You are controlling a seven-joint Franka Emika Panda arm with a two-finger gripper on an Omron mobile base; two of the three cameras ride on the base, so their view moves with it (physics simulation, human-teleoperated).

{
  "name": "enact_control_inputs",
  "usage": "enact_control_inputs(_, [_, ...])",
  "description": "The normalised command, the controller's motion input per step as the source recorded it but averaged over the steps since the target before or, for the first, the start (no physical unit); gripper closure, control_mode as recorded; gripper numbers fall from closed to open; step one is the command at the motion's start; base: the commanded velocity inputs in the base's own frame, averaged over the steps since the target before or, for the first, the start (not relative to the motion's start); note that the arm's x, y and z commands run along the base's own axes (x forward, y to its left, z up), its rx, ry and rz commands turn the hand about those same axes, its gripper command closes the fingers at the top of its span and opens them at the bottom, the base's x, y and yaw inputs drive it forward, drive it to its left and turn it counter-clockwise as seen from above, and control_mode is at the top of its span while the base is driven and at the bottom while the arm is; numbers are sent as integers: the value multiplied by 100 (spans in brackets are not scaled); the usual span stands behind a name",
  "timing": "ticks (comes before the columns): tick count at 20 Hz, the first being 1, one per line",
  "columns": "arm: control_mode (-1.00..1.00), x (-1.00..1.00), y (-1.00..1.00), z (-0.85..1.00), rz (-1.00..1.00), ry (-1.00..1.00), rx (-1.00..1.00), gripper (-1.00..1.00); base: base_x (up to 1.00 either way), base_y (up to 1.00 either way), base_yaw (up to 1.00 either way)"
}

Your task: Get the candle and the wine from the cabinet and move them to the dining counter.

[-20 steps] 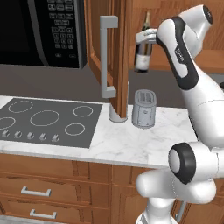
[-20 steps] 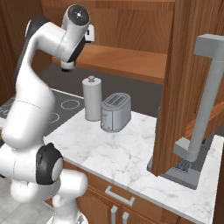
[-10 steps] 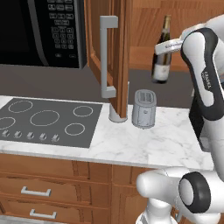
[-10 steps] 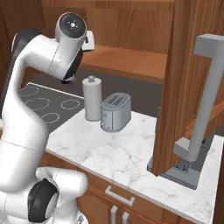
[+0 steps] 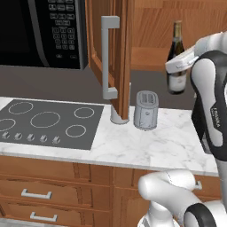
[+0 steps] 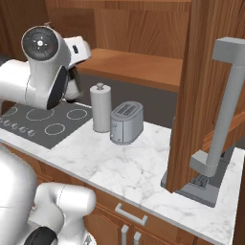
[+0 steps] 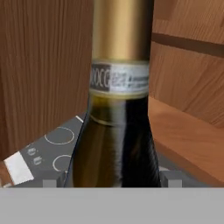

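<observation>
My gripper [image 5: 176,71] is shut on the wine [image 5: 177,36], a dark bottle with a gold-capped neck and a pale label. It hangs upright in the air, in front of the shelf of the cabinet [image 5: 146,56] and above the marble worktop. In the hand view the wine [image 7: 118,131] stands close and large between the fingertips [image 7: 173,179] of my gripper [image 7: 111,181]. The cabinet door [image 5: 119,53] stands open, its grey bar handle [image 6: 225,110] facing out. The candle and the dining counter are out of view.
A silver toaster [image 5: 146,110] and a tall grey canister [image 6: 100,107] stand on the marble worktop [image 5: 155,146] below the cabinet. The cooktop [image 5: 44,122] lies to the left, with the black microwave [image 5: 40,31] above it. The open door juts out over the worktop.
The arm has swung to the right in the left base view, carrying the wine out from the cabinet shelf. The toaster, canister and door have stayed put.
</observation>
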Motion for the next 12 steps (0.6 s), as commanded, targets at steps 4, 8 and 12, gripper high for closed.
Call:
enact_control_inputs(4, [-100, -47, -1, 0, -12, 1, 0, 100, 0, 0, 0])
enact_control_inputs(8, [-100, -53, -4, 0, -19, 4, 2, 100, 0, 0, 0])
enact_control_inputs(12, [-100, -59, -5, -1, -15, 1, 0, 100, 0, 0, 0])
